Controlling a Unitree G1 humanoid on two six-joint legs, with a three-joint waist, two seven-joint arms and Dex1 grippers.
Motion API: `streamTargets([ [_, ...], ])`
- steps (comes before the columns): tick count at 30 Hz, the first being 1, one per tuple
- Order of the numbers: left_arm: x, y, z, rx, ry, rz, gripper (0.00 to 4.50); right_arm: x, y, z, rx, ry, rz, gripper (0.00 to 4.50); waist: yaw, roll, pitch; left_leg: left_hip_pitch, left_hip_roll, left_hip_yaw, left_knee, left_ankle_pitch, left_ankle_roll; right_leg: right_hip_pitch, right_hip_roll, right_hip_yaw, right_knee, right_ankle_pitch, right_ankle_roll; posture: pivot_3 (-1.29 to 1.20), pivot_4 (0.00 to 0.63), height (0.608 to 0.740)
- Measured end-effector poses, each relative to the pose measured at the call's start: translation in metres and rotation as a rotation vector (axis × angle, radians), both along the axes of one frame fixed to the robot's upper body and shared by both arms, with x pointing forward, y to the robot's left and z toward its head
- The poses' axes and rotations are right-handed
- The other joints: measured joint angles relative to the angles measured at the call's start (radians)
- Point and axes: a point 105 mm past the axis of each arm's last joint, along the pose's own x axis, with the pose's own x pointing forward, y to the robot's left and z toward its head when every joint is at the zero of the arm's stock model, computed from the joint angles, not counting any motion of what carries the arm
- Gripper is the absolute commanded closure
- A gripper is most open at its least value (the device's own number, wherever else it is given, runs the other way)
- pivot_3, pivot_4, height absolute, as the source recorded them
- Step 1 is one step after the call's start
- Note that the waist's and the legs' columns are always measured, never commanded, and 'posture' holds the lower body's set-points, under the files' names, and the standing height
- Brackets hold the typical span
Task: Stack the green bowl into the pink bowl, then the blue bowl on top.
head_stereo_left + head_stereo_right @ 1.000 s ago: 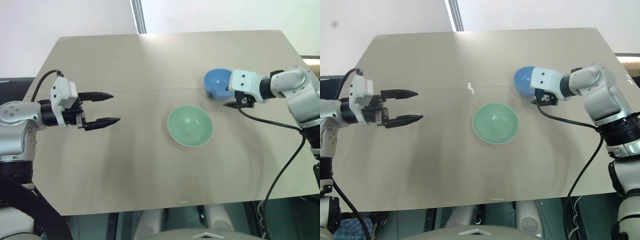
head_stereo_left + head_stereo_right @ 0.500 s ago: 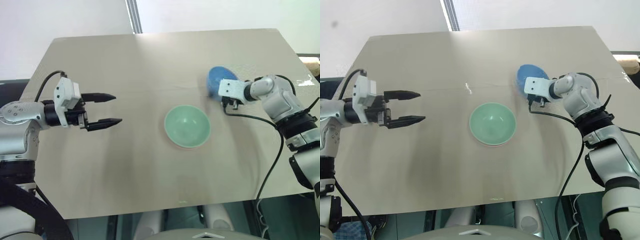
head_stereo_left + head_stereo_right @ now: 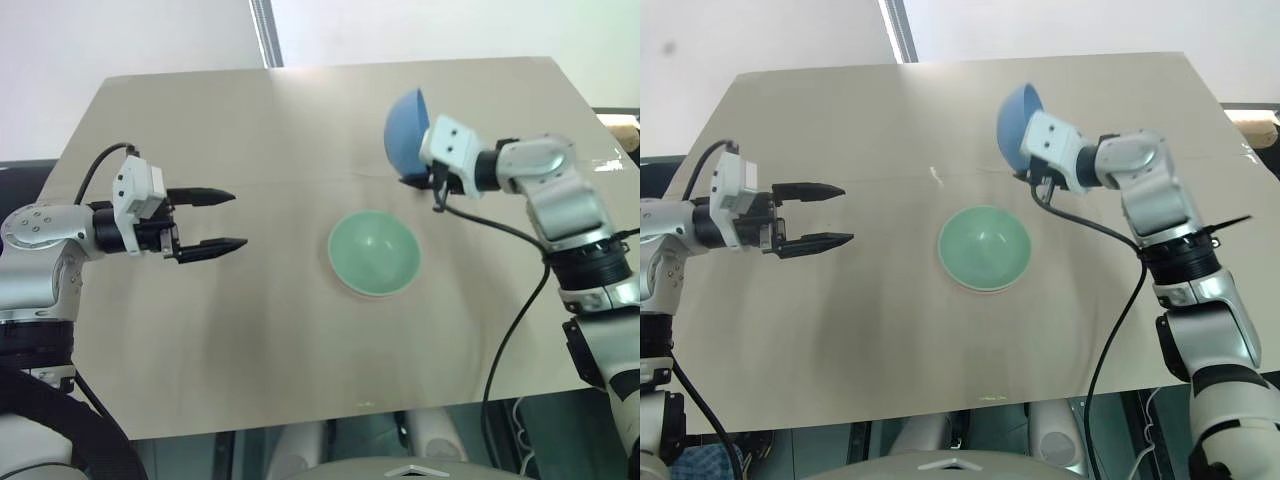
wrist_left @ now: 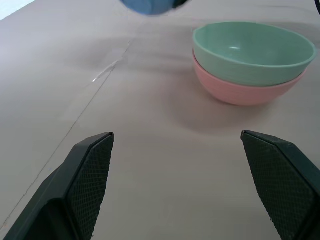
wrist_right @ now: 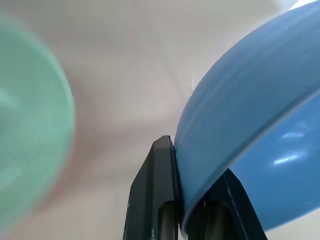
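Observation:
The green bowl [image 3: 373, 252] sits nested in the pink bowl [image 4: 240, 90] at the table's middle. Only a thin rim of pink shows from above. Behind them and to the right, the blue bowl [image 3: 405, 130] hangs off the table, tipped up on its edge. My right gripper [image 3: 413, 180] is shut on its lower rim, with one finger outside the wall and one inside in the right wrist view. At the table's left side my left gripper [image 3: 237, 218] is open and holds nothing, pointing toward the stacked bowls from well away.
The beige table [image 3: 250, 340] has bare surface around the bowls. Its front edge runs close to me. My right arm's black cable [image 3: 520, 310] hangs over the table's right part. A white wall stands behind the table.
My right gripper has shut on the blue bowl's rim, lifted it off the table and swung it left, tipping it on edge. The left arm has stayed put.

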Motion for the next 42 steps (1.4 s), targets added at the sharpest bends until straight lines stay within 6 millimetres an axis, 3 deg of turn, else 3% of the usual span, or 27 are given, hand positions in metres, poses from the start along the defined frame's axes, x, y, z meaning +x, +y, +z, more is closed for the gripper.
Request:
streamTargets([
  [1, 0.0, 0.0, 0.0, 0.0, 0.001, 0.001, 0.16, -0.015, 0.004, 0.011, 0.019, -0.016, 0.024, 4.47, 0.003, 0.0, 0.0, 0.0, 0.0, -0.002, 0.0, 0.0, 0.0, 0.0, -0.001, -0.002, 0.0, 0.0, 0.0, 0.0, 0.15, 0.74],
  [4, 0.0, 0.0, -0.001, 0.0, 0.002, 0.0, 0.16, -0.036, 0.009, 0.012, 0.014, -0.004, 0.056, 4.47, 0.006, -0.001, -0.001, 0.0, -0.001, -0.002, 0.001, 0.0, 0.0, 0.002, -0.001, -0.003, 0.0, 0.0, 0.0, 0.0, 0.15, 0.74],
  [10, 0.001, -0.003, 0.001, -0.002, 0.0, -0.011, 0.16, -0.079, 0.002, -0.021, -0.169, 0.086, 0.135, 4.47, 0.013, -0.001, -0.001, 0.0, -0.002, -0.001, 0.001, 0.0, 0.0, 0.001, -0.001, -0.002, 0.001, 0.0, 0.0, 0.0, 0.15, 0.74],
  [16, 0.004, -0.004, 0.002, 0.013, -0.001, -0.017, 0.16, -0.103, -0.011, -0.06, -0.353, 0.172, 0.203, 4.47, 0.012, -0.001, -0.001, 0.001, -0.003, 0.0, 0.001, 0.0, 0.0, 0.001, -0.001, -0.001, 0.002, 0.0, 0.0, 0.0, 0.15, 0.74],
  [20, 0.004, -0.005, -0.001, 0.018, 0.014, -0.023, 0.16, -0.109, -0.007, -0.067, -0.415, 0.129, 0.242, 4.47, 0.012, -0.001, -0.001, 0.001, -0.003, 0.001, 0.003, 0.0, 0.0, 0.001, -0.001, 0.0, 0.005, 0.0, 0.0, 0.0, 0.15, 0.74],
  [21, 0.004, -0.005, -0.002, 0.02, 0.018, -0.027, 0.16, -0.112, -0.004, -0.068, -0.43, 0.115, 0.258, 3.61, 0.013, -0.001, -0.001, 0.001, -0.003, 0.001, 0.004, 0.0, 0.0, 0.001, -0.001, 0.0, 0.005, 0.0, 0.0, 0.0, 0.15, 0.74],
  [23, 0.005, -0.004, -0.002, 0.021, 0.021, -0.028, 0.16, -0.117, -0.001, -0.07, -0.446, 0.099, 0.287, 2.63, 0.018, -0.001, -0.001, 0.001, -0.003, 0.001, 0.006, 0.0, 0.0, 0.001, -0.001, 0.0, 0.006, 0.0, 0.0, 0.0, 0.15, 0.74],
  [26, 0.005, -0.004, -0.001, 0.022, 0.017, -0.026, 0.16, -0.117, 0.0, -0.07, -0.449, 0.091, 0.291, 1.66, 0.027, -0.001, -0.001, 0.001, -0.003, 0.001, 0.008, 0.0, 0.0, 0.001, -0.001, 0.0, 0.008, 0.0, 0.0, 0.0, 0.15, 0.74],
  [27, 0.006, -0.003, -0.001, 0.022, 0.018, -0.026, 0.16, -0.117, 0.001, -0.069, -0.446, 0.083, 0.286, 0.94, 0.032, -0.001, -0.001, 0.0, -0.003, 0.0, 0.01, 0.0, 0.0, 0.001, -0.001, 0.0, 0.01, 0.0, 0.0, 0.0, 0.15, 0.74],
  [34, 0.005, -0.003, -0.002, 0.023, 0.018, -0.025, 0.16, -0.114, 0.0, -0.057, -0.416, 0.113, 0.26, 0.94, 0.04, -0.001, -0.001, 0.001, -0.003, 0.0, 0.012, 0.0, 0.0, 0.001, 0.0, 0.0, 0.012, 0.0, 0.0, 0.0, 0.15, 0.74],
  [37, 0.004, -0.003, -0.005, 0.022, 0.029, -0.022, 0.16, -0.102, -0.011, -0.028, -0.288, 0.117, 0.162, 0.94, 0.042, -0.001, -0.001, 0.001, -0.002, 0.001, 0.012, 0.0, 0.0, 0.001, 0.0, 0.001, 0.012, 0.0, 0.0, 0.0, 0.15, 0.74],
  [42, 0.003, -0.004, -0.006, 0.02, 0.029, -0.023, 0.16, -0.092, -0.036, -0.001, -0.056, 0.164, 0.042, 0.94, 0.053, -0.001, -0.001, 0.0, -0.002, 0.0, 0.011, 0.0, 0.0, 0.001, 0.0, 0.0, 0.012, 0.0, 0.0, 0.0, 0.15, 0.74],
])
